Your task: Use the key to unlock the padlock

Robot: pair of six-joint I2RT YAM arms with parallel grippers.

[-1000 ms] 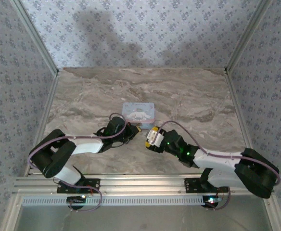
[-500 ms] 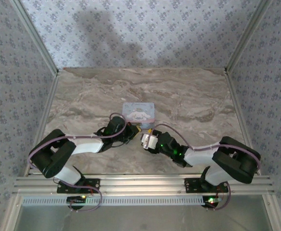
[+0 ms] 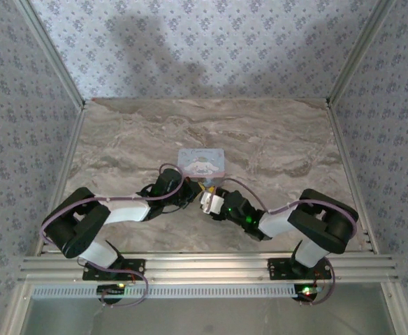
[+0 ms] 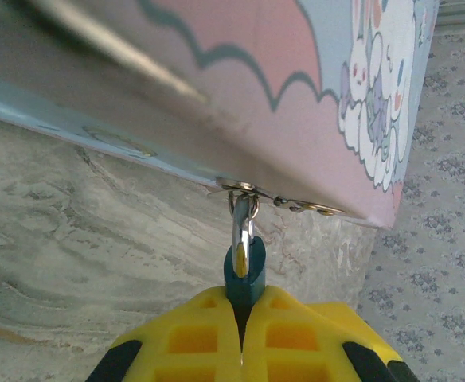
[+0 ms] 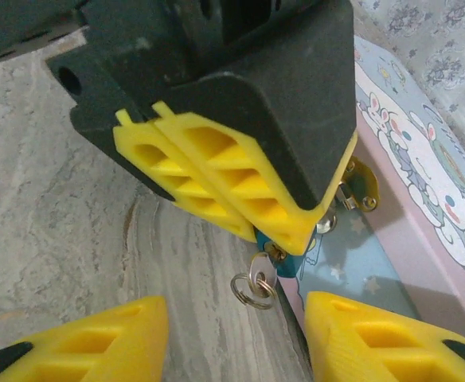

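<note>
The teal padlock [image 4: 244, 280] hangs by its metal shackle from the hasp of the cartoon-printed tin [image 4: 296, 72], and my left gripper [image 4: 243, 309] is shut on its body. In the right wrist view the padlock [image 5: 287, 263] peeks out below the left gripper's yellow fingers [image 5: 216, 179]. The silvery key [image 5: 262, 272] sticks in its keyhole, with a small ring [image 5: 249, 291] dangling from it. My right gripper [image 5: 236, 314] is open, one finger on each side of the key and ring, touching neither. From above, the left gripper [image 3: 193, 190] and right gripper [image 3: 207, 198] meet just in front of the tin [image 3: 201, 161].
The tin stands on the marble table [image 3: 274, 139], with its pink side and brass hasp [image 5: 358, 185] facing the grippers. Patterned walls [image 3: 22, 125] close the table on three sides. Both arms lie low across the near half.
My right gripper has moved left and closer to the padlock, its jaws narrowing as the right elbow folded in. The left arm has kept still with its hold on the padlock.
</note>
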